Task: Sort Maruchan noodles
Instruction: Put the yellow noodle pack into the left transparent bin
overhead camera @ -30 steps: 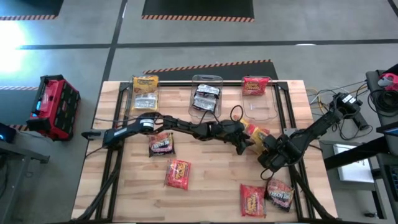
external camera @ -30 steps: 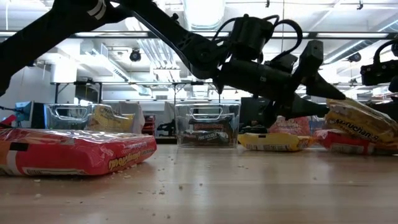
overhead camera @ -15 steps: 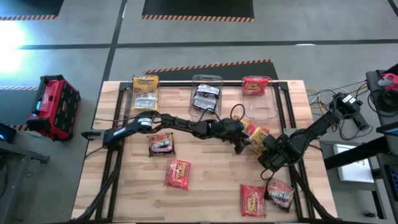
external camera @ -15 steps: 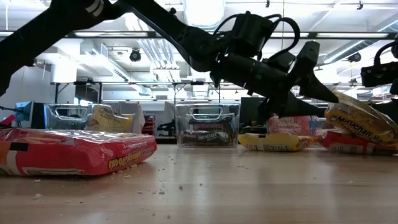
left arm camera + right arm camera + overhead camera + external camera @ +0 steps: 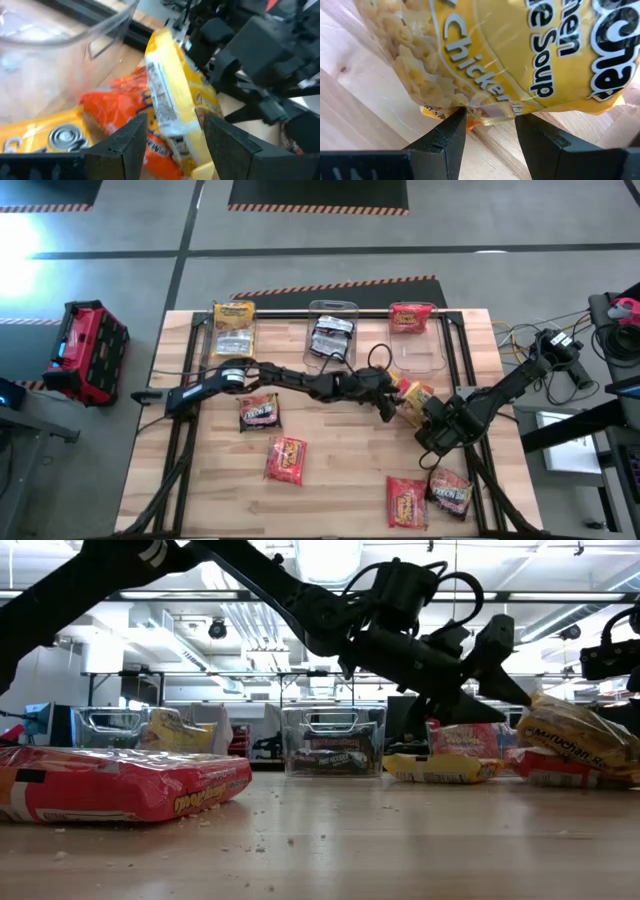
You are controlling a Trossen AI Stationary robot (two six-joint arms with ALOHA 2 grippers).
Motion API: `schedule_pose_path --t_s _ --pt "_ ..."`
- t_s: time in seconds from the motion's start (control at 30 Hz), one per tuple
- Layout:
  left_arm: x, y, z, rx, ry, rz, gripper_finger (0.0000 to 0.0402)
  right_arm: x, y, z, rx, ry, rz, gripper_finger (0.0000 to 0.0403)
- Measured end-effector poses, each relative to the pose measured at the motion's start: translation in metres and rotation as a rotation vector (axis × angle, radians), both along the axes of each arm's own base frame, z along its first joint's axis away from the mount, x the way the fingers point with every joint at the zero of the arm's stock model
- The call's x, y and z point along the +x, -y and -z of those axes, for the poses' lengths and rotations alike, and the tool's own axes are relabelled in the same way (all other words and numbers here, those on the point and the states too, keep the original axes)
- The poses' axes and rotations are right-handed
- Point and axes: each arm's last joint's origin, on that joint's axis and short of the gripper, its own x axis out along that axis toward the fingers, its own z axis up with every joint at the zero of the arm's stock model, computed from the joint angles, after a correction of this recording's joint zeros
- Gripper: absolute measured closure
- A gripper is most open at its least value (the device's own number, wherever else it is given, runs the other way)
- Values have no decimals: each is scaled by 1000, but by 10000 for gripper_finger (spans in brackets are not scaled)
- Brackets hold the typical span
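The yellow packet [image 5: 172, 100] stands on its edge between the left gripper's [image 5: 175, 131] fingers, which are part open and do not grasp it. The right gripper's [image 5: 487, 122] fingers pinch the same packet from the other side, above the surface [image 5: 340, 470]. A red packet [image 5: 117, 107] lies just behind it.

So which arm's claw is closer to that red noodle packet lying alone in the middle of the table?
The left. Its gripper hovers right of centre, up and to the right of the red packet. The right gripper is farther right, at a yellow packet.
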Motion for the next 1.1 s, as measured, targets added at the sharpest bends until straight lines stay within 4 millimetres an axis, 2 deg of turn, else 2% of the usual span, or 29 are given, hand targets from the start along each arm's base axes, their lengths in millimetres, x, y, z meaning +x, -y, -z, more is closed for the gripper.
schedule_pose_path --t_s 0.53,1.1 --pt "2 2 -5 -90 57 99 225 -1 2 3 -27 6 -23 243" --pt "2 0 -6 -105 66 60 225 6 14 4 -101 -13 -93 243"
